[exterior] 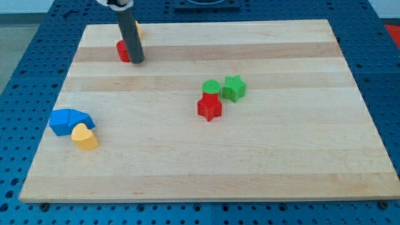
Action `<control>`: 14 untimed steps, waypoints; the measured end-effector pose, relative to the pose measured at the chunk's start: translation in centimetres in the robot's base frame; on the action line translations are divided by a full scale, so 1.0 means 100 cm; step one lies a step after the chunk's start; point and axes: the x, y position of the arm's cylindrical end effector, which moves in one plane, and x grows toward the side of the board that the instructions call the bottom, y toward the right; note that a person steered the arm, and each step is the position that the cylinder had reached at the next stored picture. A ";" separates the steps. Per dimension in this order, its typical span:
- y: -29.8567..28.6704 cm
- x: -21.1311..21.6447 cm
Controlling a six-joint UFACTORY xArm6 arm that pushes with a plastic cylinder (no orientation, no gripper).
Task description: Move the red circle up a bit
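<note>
The red circle [122, 50] sits near the view's top left of the wooden board [206, 156], partly hidden behind the dark rod. My tip [137, 61] rests on the board just to the right of the red circle and slightly below it, touching or nearly touching it. A yellow block [137, 28] peeks out behind the rod above the red circle; its shape is hidden.
A red star [210, 107], a green circle [211, 87] and a green star [234, 88] cluster at the centre. Blue blocks [70, 120] and a yellow heart [84, 137] lie at the left edge.
</note>
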 end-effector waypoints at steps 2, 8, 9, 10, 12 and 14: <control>-0.005 0.006; -0.040 0.002; -0.040 -0.001; -0.040 -0.001; -0.026 0.013; -0.020 0.002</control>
